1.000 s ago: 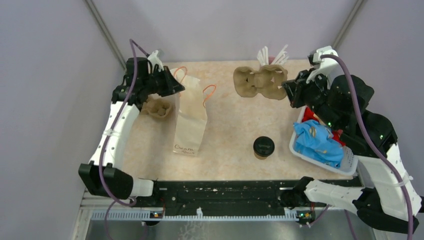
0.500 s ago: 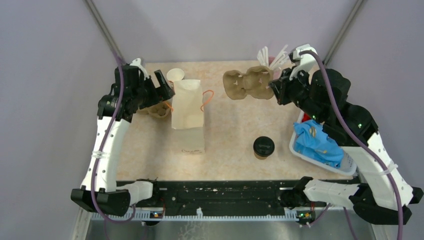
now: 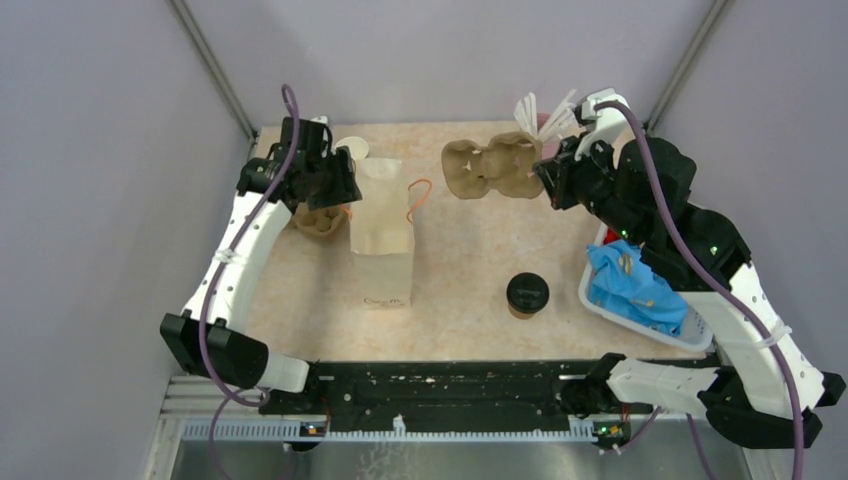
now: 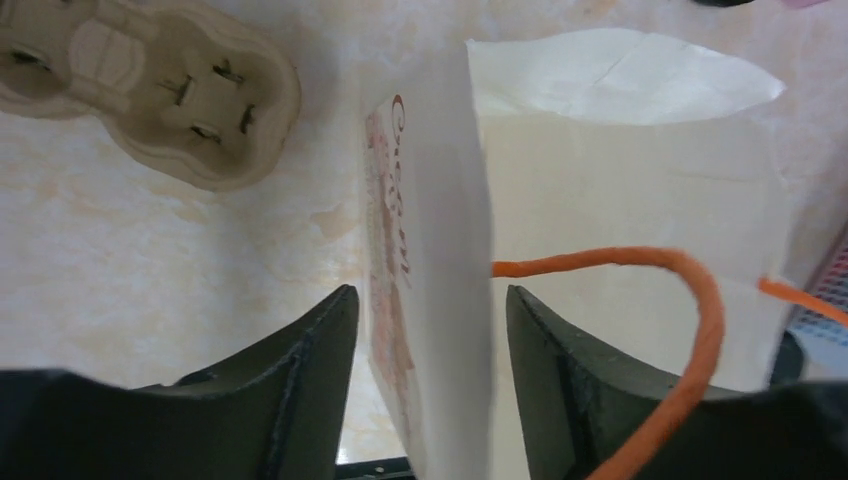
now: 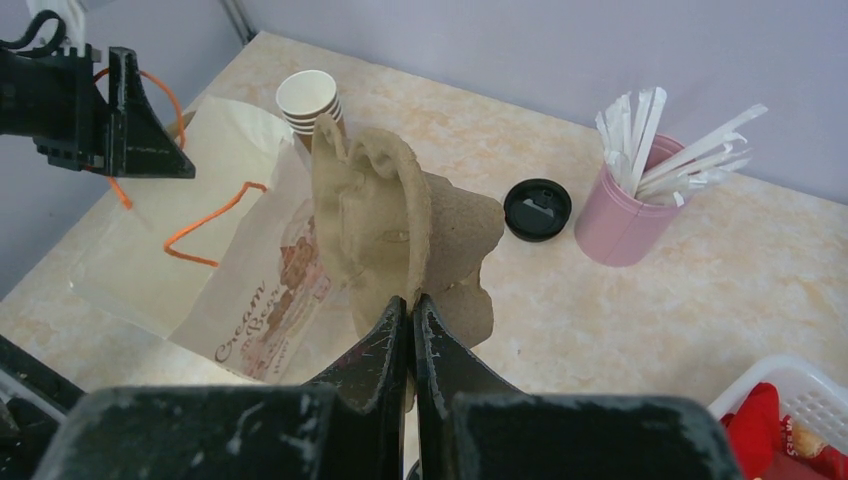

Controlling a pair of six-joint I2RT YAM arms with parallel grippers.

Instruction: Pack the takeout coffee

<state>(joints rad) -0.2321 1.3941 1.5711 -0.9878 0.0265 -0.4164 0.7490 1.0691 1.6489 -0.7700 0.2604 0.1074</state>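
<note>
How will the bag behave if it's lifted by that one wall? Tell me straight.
Probably floppy: the bag is thin paper, and the one wall between the fingers of the left end effector would likely fold rather than carry the rest. Likely light: the inside that shows is empty. Pushed, it would probably slide or crumple on the smooth table.

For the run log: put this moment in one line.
left hand open astride paper bag wall | right hand shut on cup carrier | takeout coffee on table, unpacked

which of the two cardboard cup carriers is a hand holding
The carrier at the far middle, pinched at its edge by the right hand. The other carrier lies loose, left of the paper bag.
</note>
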